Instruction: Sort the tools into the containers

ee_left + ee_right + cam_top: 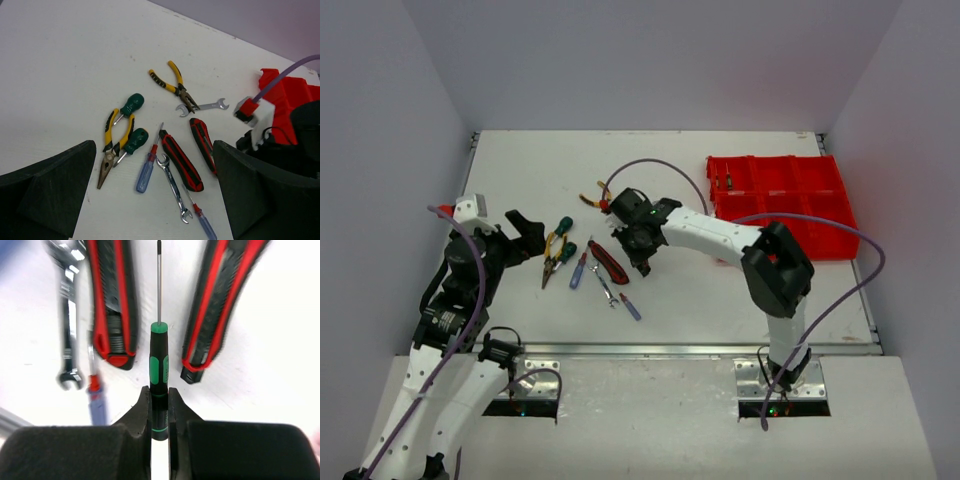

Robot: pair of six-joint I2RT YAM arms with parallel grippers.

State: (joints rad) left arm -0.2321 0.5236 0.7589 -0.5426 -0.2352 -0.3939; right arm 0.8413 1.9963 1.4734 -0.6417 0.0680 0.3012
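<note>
My right gripper (159,400) is shut on the handle of a slim green-and-black screwdriver (159,357). The shaft points away, between the two red-black utility knives lying on the table. In the top view this gripper (642,248) is at the table's middle. My left gripper (527,236) is open and empty, left of the tool cluster. The left wrist view shows yellow long-nose pliers (112,142), two green stubby screwdrivers (131,105), a blue screwdriver (146,169), a silver wrench (173,186), and further yellow pliers (172,85). The red bin (820,225) sits at the right.
A second wrench (205,106) lies by the far yellow pliers, and a small blue screwdriver (204,225) lies nearest the arms. Two small tools lie in the bin's back-left compartment. Grey walls enclose the table on three sides.
</note>
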